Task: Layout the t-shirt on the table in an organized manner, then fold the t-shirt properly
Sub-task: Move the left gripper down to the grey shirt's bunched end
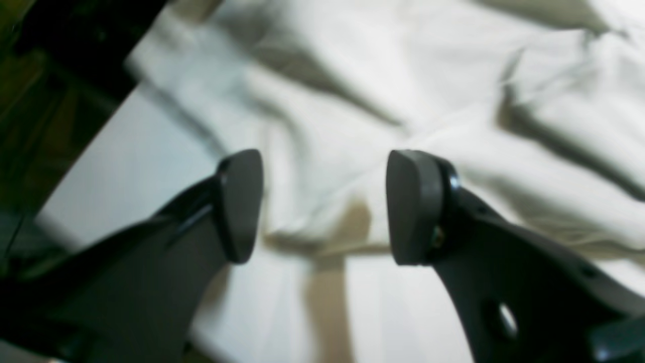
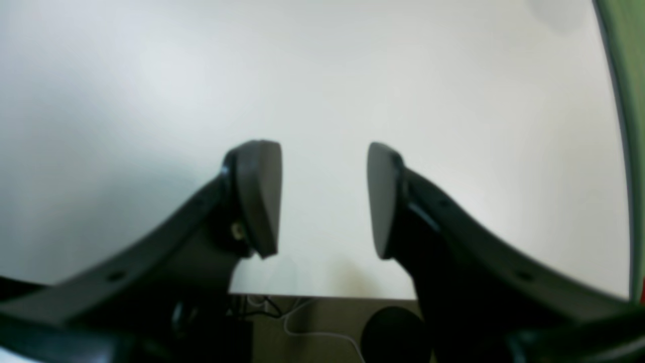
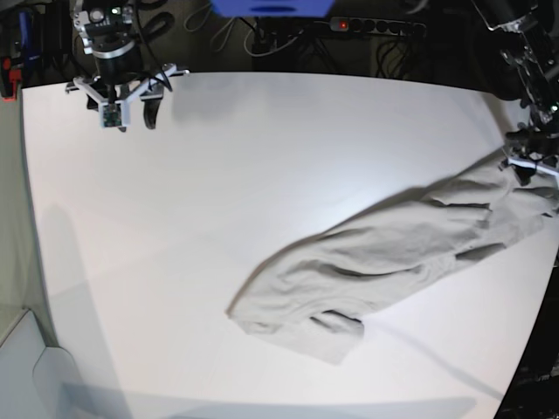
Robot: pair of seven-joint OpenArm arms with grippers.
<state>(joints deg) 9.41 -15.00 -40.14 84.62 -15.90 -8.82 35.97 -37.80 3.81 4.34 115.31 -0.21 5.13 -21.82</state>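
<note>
Beneath the left pincer [image 1: 325, 206], its jaws apart and empty, lies the rumpled t-shirt [image 1: 403, 91] on the table [image 1: 136, 161]

Black hand [image 2: 325, 199], grey pads [image 2: 259, 196], seemingly rubber.

Robotics lab, white table [image 3: 218, 175], power strip [image 3: 376, 26], tangled cables [image 3: 262, 39]
</note>
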